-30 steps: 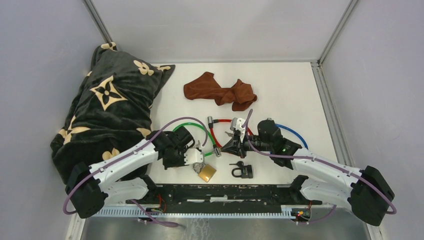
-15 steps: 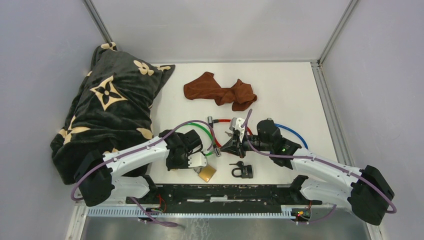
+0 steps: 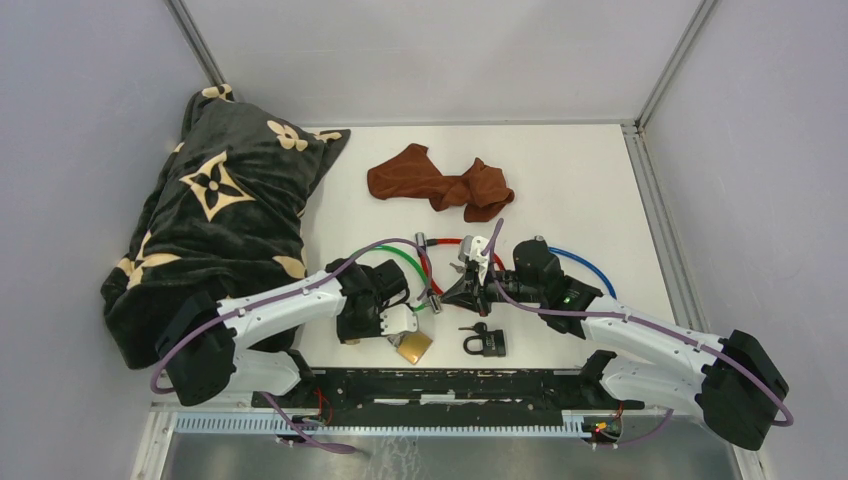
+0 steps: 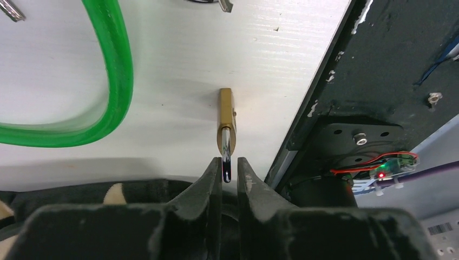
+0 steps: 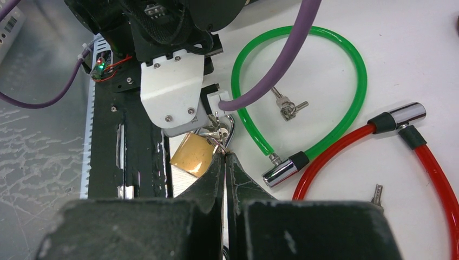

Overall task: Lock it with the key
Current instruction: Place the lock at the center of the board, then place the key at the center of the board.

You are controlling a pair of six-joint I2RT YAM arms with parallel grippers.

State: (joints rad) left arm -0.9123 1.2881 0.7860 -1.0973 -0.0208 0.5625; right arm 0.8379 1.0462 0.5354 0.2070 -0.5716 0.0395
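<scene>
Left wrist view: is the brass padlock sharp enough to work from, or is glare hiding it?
Left wrist: the brass padlock is sharp and edge-on, with one small glint where it meets the dark, soft-focus fingers. Right wrist: crisp too, but a white plate overlaps it. Top external: evenly lit, padlock small.
</scene>
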